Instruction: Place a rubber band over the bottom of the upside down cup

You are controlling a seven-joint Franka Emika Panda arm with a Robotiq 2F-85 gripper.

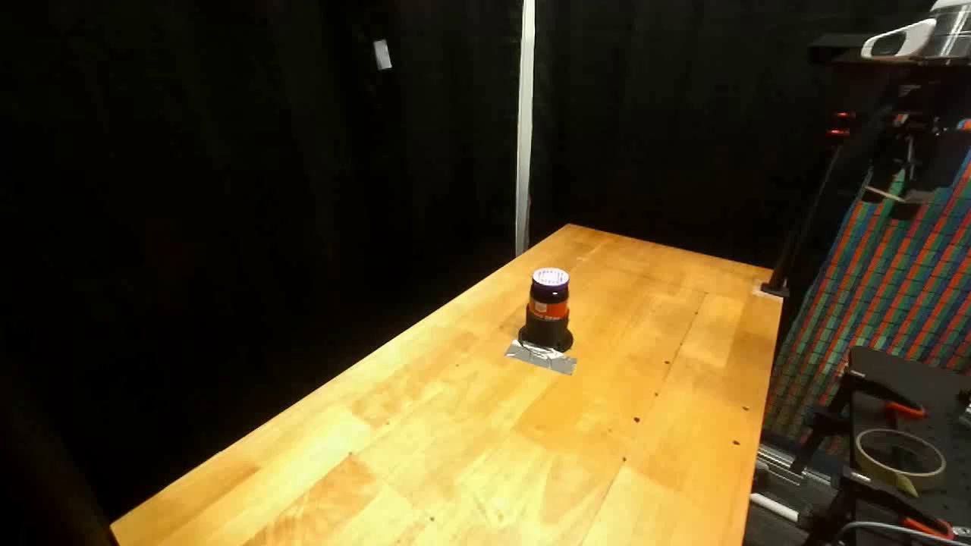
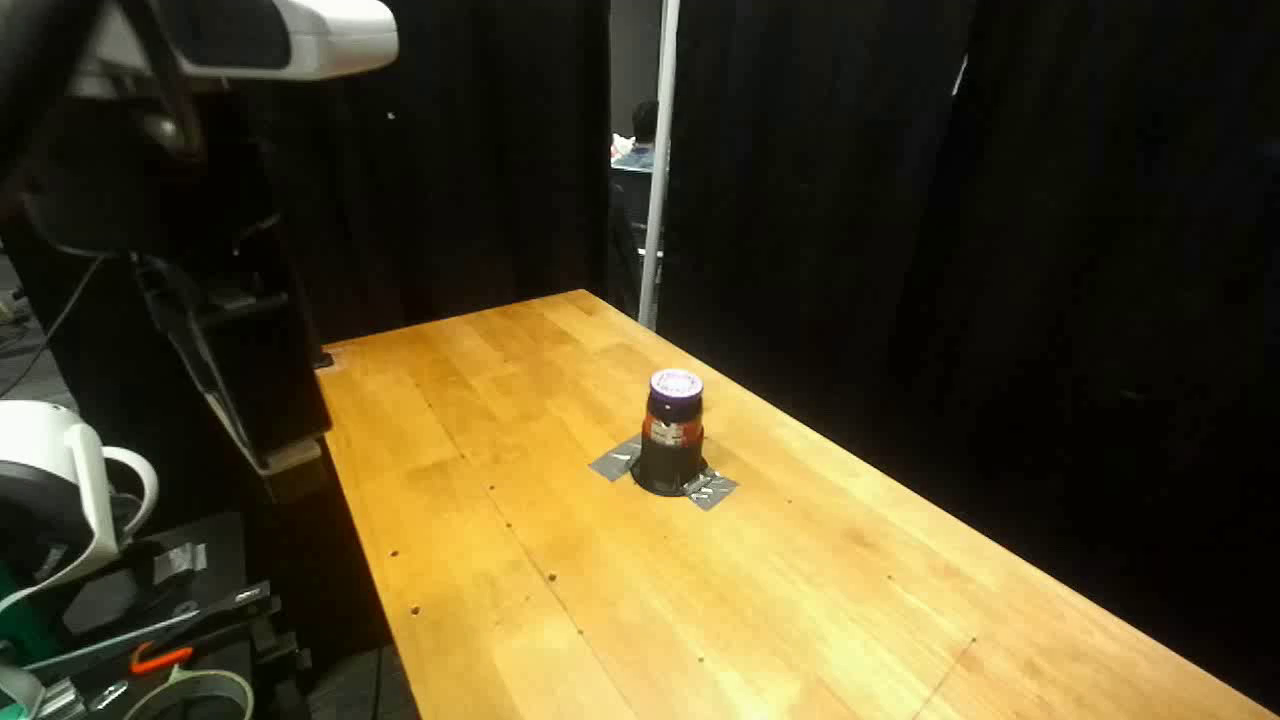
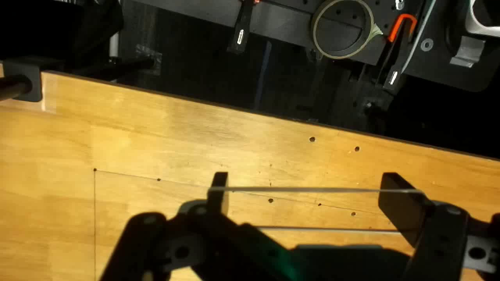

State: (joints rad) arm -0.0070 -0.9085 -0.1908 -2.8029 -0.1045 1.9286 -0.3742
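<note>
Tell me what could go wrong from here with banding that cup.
The rubber band, taut across the open gripper, might slip off or snap. The cup is outside the wrist view, so aiming could prove harder. Silver tape appears to hold the dark flared base; a bump might loosen it.

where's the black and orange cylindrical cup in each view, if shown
In an exterior view: black and orange cylindrical cup, just below and right of centre.
In an exterior view: cup, just below centre.
Wrist view: not shown.
Shared landmark: tan round tape roll, in all three views.
</note>
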